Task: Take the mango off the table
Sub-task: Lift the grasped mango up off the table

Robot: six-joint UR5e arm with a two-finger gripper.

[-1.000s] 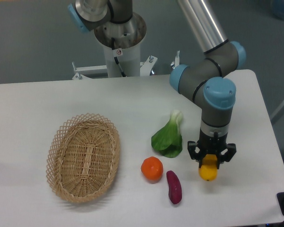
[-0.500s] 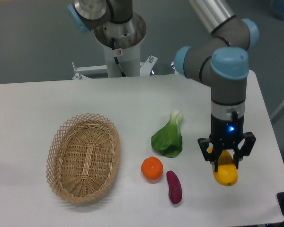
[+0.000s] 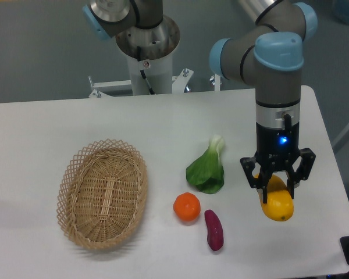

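The mango (image 3: 277, 203) is a yellow oval fruit shading to orange, hanging at the right side of the white table (image 3: 58, 128). My gripper (image 3: 277, 187) points down at a slant and is shut on the mango's upper end, its dark fingers on either side of the fruit. The mango's lower half sticks out below the fingers and looks raised off the tabletop.
A woven wicker basket (image 3: 103, 193) lies at the left. A green leafy vegetable (image 3: 207, 168), a round orange (image 3: 187, 207) and a dark purple sweet potato (image 3: 214, 230) sit just left of the gripper. The table's right edge runs close beside the arm.
The arm has shifted right and risen with the mango in its grip, and more of the fruit now shows below the fingers.
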